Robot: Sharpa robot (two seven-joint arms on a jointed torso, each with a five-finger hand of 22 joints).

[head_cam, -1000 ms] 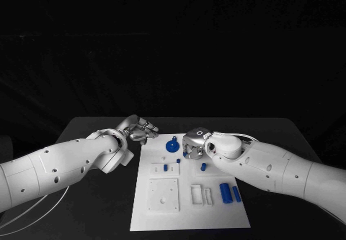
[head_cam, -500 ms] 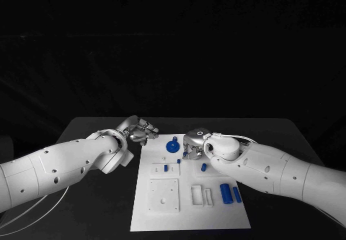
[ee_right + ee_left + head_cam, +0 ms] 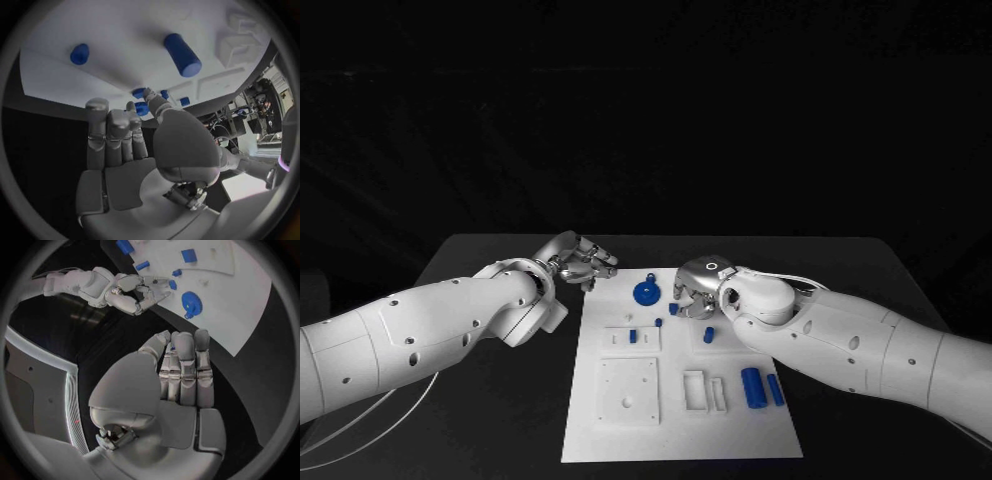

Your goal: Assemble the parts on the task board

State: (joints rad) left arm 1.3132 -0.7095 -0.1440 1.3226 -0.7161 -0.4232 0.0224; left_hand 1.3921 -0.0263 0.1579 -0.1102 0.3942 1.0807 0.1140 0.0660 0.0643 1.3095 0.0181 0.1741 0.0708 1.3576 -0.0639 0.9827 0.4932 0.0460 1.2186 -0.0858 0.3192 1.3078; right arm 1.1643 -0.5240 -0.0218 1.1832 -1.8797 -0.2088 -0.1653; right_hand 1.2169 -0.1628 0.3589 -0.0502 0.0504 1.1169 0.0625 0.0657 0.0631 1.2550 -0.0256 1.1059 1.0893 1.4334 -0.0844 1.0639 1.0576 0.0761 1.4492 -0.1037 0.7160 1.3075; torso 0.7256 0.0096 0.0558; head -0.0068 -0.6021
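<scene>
My right hand (image 3: pixel 700 287) is low over the far end of the white task board (image 3: pixel 678 428), fingers bent near a small blue peg (image 3: pixel 672 309). I cannot tell if I hold it. My left hand (image 3: pixel 580 259) waits beside the board, fingers curled, holding nothing. Next I must line the peg up with its hole.

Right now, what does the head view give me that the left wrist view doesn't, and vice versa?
Head view alone: the task board's near end with its white square plate, and the back of the left hand by the board's far left corner. Left wrist view alone: that hand's palm, fingers bent, side by side, nothing in them. Both: the right hand over the board's far end, beside the round blue part; neither settles whether it holds anything.
</scene>
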